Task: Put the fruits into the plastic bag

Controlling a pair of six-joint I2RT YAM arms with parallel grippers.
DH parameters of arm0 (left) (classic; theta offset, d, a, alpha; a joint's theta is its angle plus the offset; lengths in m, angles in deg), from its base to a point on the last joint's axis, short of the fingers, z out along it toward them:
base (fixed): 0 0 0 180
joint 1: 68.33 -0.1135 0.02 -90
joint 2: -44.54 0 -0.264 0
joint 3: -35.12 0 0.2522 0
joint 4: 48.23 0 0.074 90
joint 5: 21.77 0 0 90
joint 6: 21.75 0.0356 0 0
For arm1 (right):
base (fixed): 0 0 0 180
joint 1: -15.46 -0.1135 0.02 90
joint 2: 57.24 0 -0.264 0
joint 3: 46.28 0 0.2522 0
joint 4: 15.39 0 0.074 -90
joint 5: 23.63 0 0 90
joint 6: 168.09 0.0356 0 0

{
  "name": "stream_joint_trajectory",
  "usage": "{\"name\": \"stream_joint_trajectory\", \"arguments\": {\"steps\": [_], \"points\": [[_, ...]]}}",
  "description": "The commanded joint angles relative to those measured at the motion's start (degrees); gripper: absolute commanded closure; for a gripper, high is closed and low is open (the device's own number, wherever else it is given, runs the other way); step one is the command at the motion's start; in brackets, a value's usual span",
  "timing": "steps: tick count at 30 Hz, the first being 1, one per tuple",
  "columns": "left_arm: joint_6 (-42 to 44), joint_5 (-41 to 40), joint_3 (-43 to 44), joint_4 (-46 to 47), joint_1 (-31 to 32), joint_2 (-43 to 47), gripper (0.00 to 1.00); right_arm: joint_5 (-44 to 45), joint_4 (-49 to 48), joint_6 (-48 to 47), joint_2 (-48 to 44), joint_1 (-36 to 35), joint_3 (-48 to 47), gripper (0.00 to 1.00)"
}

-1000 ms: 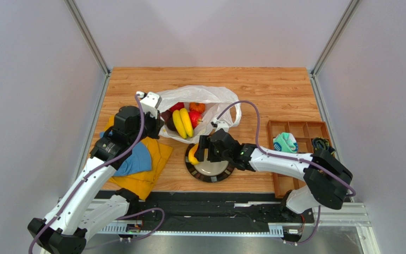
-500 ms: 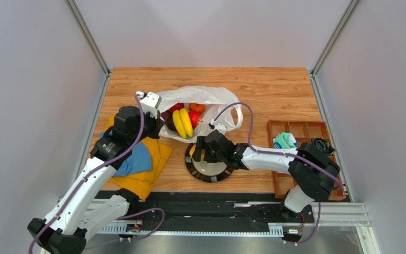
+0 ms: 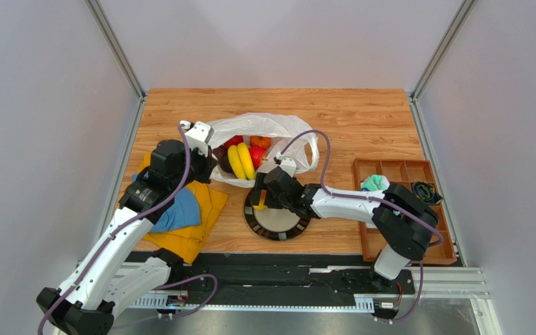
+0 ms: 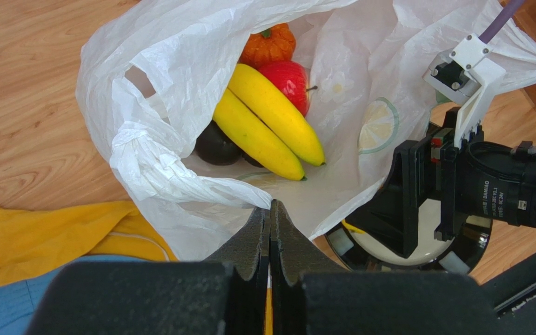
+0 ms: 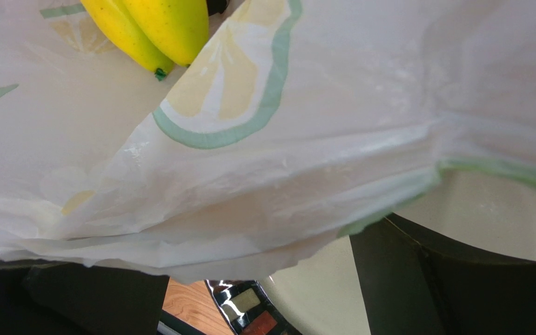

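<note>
The plastic bag (image 3: 271,129) lies open at mid-table. It holds two yellow bananas (image 3: 241,162), a ribbed orange fruit (image 3: 259,142), red fruits (image 3: 257,155) and a dark one (image 3: 225,165); they also show in the left wrist view (image 4: 271,118). My left gripper (image 3: 206,166) is shut on the bag's near left rim (image 4: 180,185). My right gripper (image 3: 261,193) is over the black plate's far left rim (image 3: 283,229), its fingers (image 5: 452,279) wide apart with the bag's edge (image 5: 264,174) draped over the tips. An orange-yellow fruit (image 3: 257,204) lies on the plate beside it.
A blue cloth (image 3: 180,209) on a yellow cloth (image 3: 197,227) lies under my left arm. A wooden compartment tray (image 3: 400,174) at the right holds a teal item (image 3: 375,187) and a dark item (image 3: 424,190). Metal posts and walls border the table.
My right gripper has come down a little and shifted slightly over the plate's far left rim, and the bag's near edge has shifted over it. The left arm has not moved.
</note>
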Motion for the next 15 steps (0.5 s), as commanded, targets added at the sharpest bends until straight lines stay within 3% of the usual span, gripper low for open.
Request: {"name": "stream_joint_trajectory", "arguments": {"steps": [1,9,15], "points": [[-0.48,0.55,2.47,0.63,0.11,0.78,1.0,4.38,1.81,4.73,0.51,-0.22,-2.4,0.01],[-0.48,0.55,2.47,0.54,0.11,1.04,1.0,6.58,4.71,7.37,3.41,0.04,-3.89,0.01],[-0.3,0.38,2.56,0.45,0.11,1.31,1.0,7.9,5.33,6.94,4.64,0.13,-4.42,0.09]]}}
